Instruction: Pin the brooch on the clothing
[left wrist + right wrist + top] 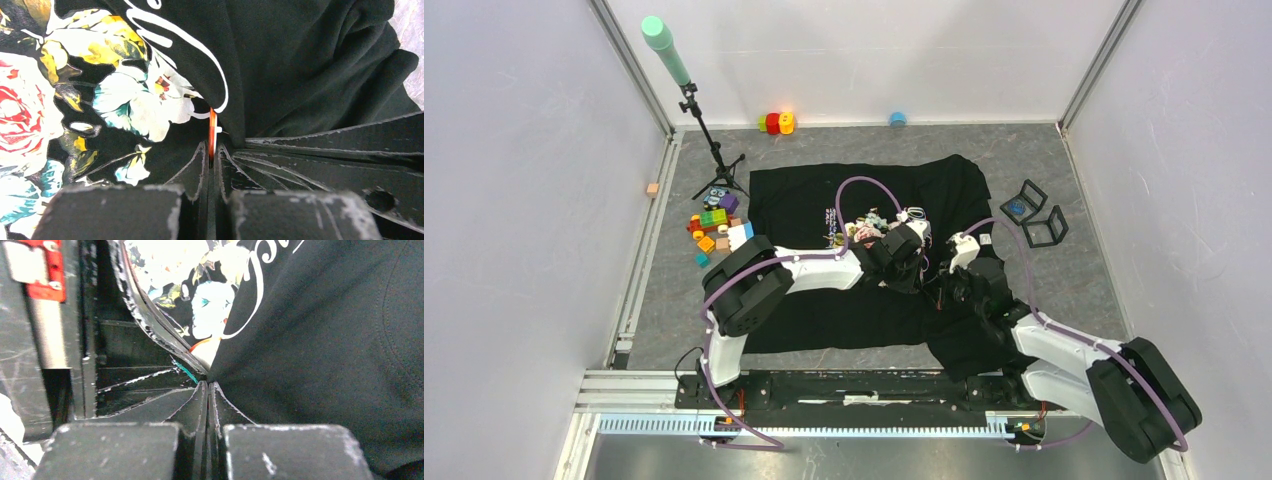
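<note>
The black T-shirt (874, 300) with a rose print lies spread on the grey table. In the left wrist view my left gripper (212, 147) is shut on the brooch (212, 131), a thin orange-red disc seen edge on, pressed against a raised fold of the shirt (300, 65) beside the print. In the right wrist view my right gripper (207, 384) is shut on that fold of black cloth (320, 340), tip to tip with the left fingers (150, 335). From above, the left gripper (916, 258) and right gripper (946, 272) meet right of the print.
Coloured toy blocks (714, 228) and a tripod with a green cylinder (694, 110) stand left of the shirt. A red and yellow toy (776, 122) and a blue cap (897, 118) lie at the back wall. Black frames (1036, 212) stand at the right.
</note>
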Controlling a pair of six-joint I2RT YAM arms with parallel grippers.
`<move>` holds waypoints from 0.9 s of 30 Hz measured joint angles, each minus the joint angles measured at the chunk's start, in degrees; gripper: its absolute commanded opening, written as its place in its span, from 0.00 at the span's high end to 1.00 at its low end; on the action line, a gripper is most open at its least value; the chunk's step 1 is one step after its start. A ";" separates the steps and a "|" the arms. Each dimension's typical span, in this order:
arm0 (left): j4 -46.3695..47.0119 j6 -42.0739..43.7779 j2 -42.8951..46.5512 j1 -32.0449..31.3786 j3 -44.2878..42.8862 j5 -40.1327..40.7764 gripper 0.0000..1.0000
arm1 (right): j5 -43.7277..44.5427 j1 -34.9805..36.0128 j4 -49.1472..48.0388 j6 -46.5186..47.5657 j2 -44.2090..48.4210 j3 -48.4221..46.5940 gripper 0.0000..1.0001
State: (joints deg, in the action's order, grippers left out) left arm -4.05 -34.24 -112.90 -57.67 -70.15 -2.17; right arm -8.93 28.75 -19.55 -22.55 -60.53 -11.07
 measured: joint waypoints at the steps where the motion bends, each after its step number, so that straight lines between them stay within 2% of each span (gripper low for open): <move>1: 0.13 0.00 0.00 0.00 0.04 0.00 0.98 | 0.04 0.00 -0.07 0.00 -0.48 0.00 1.00; 9: 5.64 -0.02 0.35 -0.02 3.06 -1.03 0.98 | 0.42 -0.02 -0.90 -0.11 -4.66 0.00 1.00; 17: 11.45 -0.07 0.79 0.11 6.27 -1.68 0.98 | -0.07 -0.17 -1.22 0.31 -4.83 0.00 1.00; 22: 13.51 -0.42 0.87 0.37 7.34 -2.86 0.98 | -0.13 -0.22 0.31 0.94 -3.30 0.00 0.74; 25: 14.53 -0.48 0.90 0.59 7.96 -3.78 0.98 | 0.11 -0.20 3.91 1.81 0.81 -0.28 0.57; 27: 15.39 -0.48 0.90 0.92 8.48 -4.13 0.98 | 1.03 -0.15 7.67 2.97 4.68 -1.22 0.50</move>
State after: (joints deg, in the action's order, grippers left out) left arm 11.33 -34.72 -112.01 -56.75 -61.67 -6.31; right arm -7.90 28.60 -11.88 -19.57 -55.86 -12.29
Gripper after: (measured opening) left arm 0.047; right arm 0.410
